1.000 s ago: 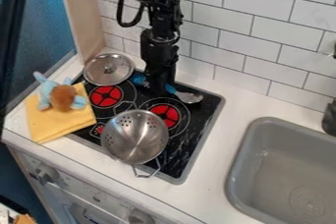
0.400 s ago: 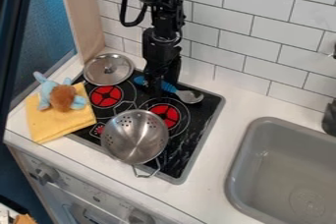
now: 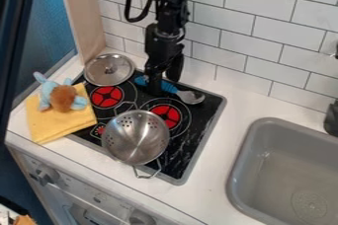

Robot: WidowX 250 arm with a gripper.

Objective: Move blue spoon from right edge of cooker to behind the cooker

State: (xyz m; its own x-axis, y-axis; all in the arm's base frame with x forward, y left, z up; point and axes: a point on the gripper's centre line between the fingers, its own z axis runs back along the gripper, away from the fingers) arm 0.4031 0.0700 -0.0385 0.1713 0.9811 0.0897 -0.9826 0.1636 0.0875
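Observation:
The gripper (image 3: 163, 85) hangs over the back part of the black cooker (image 3: 198, 125), its fingers open and apart. The blue spoon (image 3: 170, 87) lies along the cooker's back edge, crossing beneath the gripper. Its metal bowl points right, close to the back right corner, and the other end of its blue handle is near the pot lid. One finger hides part of the handle.
A metal lid (image 3: 109, 69) rests at the cooker's back left corner and a colander (image 3: 135, 137) at its front. On the left, a plush toy (image 3: 62, 96) sits on a yellow cloth (image 3: 50, 126). The grey sink (image 3: 290, 169) is at right; a tiled wall stands behind.
The gripper's fingers have spread apart and risen slightly, uncovering more of the blue handle. Everything else has kept its place.

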